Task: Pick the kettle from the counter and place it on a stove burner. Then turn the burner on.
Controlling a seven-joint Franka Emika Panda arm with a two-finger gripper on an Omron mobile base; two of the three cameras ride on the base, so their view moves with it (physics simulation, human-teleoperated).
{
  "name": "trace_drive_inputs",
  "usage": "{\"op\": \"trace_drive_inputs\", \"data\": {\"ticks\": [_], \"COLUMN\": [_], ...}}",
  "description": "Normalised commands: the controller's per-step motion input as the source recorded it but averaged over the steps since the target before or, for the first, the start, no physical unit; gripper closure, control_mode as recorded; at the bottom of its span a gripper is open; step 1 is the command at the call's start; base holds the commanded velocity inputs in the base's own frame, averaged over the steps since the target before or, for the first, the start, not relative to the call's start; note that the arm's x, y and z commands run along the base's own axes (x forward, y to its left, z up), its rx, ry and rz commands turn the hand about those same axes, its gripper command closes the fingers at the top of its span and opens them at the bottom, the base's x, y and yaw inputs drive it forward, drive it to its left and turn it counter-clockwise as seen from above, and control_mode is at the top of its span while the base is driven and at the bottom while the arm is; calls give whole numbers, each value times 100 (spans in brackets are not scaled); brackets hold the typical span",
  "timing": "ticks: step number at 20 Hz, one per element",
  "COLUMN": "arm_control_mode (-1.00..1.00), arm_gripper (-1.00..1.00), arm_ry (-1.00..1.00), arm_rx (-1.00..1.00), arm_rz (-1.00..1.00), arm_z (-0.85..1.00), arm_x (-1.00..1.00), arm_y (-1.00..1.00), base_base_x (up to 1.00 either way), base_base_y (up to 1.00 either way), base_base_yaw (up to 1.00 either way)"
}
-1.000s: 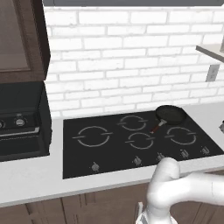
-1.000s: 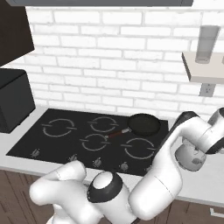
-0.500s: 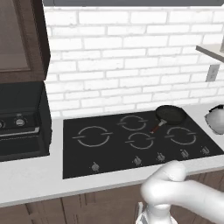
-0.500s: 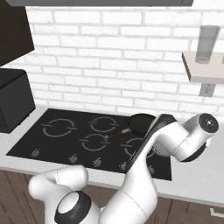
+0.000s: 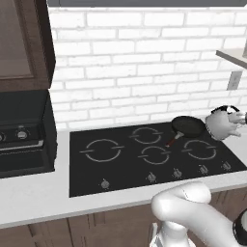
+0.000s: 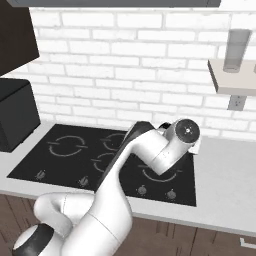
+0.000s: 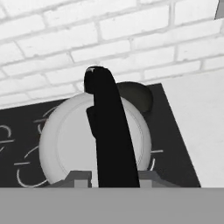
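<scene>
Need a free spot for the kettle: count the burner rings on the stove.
4. Large ring at left, rear ring, front-middle ring, right ring. The frying pan may hide another.

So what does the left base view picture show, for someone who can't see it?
A silvery-white kettle hangs in the air over the right end of a black glass cooktop, near a black frying pan. White brick wall behind, pale counter in front.

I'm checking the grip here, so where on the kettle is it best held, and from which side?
By the black arched handle on top of the kettle, coming from above with the jaws across its narrow width. The handle is a thin raised strap; the body is a wide smooth dome, likely too broad to pinch.
</scene>
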Motion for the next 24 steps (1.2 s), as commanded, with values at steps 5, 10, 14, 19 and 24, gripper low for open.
{"op": "trace_drive_inputs", "data": {"ticks": [5, 10, 14, 19, 24], "arm_control_mode": [-100, -100, -100, -100, -100], "arm_gripper": [100, 100, 100, 100, 100], "arm_ry": [-1, 1, 1, 2, 5], "arm_rx": [0, 0, 0, 0, 0], "arm_rz": [0, 0, 0, 0, 0], "arm_z": [31, 11, 7, 3, 0], "arm_x": [0, 0, 0, 0, 0], "arm_y": [100, 100, 100, 100, 100], "base_base_x": [0, 0, 0, 0, 0], "base_base_y": [0, 0, 0, 0, 0], "base_base_yaw": [0, 0, 0, 0, 0]}}
